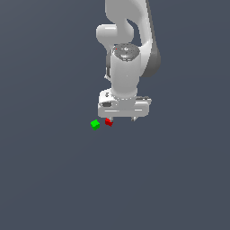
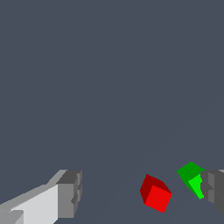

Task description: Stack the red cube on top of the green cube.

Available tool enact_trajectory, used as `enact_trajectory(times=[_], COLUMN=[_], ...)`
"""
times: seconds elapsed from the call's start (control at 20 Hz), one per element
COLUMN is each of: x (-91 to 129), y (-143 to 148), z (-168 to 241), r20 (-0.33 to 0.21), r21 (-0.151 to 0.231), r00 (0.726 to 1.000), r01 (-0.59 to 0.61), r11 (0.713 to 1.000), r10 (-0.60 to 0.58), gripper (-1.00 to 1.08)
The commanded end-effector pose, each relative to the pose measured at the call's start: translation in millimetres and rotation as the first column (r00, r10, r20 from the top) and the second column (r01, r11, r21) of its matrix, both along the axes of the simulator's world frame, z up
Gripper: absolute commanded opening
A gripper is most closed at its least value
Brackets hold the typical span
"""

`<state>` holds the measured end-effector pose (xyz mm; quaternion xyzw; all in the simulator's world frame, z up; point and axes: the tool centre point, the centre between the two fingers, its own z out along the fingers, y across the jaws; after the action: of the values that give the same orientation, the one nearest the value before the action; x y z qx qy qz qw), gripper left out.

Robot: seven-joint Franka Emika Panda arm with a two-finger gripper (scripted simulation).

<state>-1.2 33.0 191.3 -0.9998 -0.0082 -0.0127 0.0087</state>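
Red cube (image 1: 108, 121) rests on the dark grey floor (image 1: 54, 179), just beside the green cube (image 1: 95, 124) and on its right in the exterior view; a narrow gap separates them, no contact. Both sit singly on the floor, unstacked. No other loose objects are visible around them.

Gripper (image 1: 121, 117) hangs low over the floor, its white body partly overlapping the red cube's upper edge in the exterior view. Jaws are spread wide and hold nothing. In the wrist view the red cube (image 2: 155, 193) lies between the two fingers (image 2: 70, 194), nearer the finger by the green cube (image 2: 192, 177); the green cube is partly covered by that finger.

Whether the fingertips touch the floor cannot be determined. Fingers are cut off at the wrist view's edge, and the arm's upper links leave the exterior view.
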Motion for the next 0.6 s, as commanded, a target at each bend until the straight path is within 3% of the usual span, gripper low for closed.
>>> enact_trajectory(times=[0.0, 0.55], x=[0.0, -18.0], y=[0.0, -15.5], z=[0.0, -21.0], r20=[0.000, -0.005], r21=[0.000, -0.002], r00=[1.000, 0.997], r01=[0.000, 0.073], r11=[1.000, 0.997], r10=[0.000, -0.073], gripper=[1.00, 1.00])
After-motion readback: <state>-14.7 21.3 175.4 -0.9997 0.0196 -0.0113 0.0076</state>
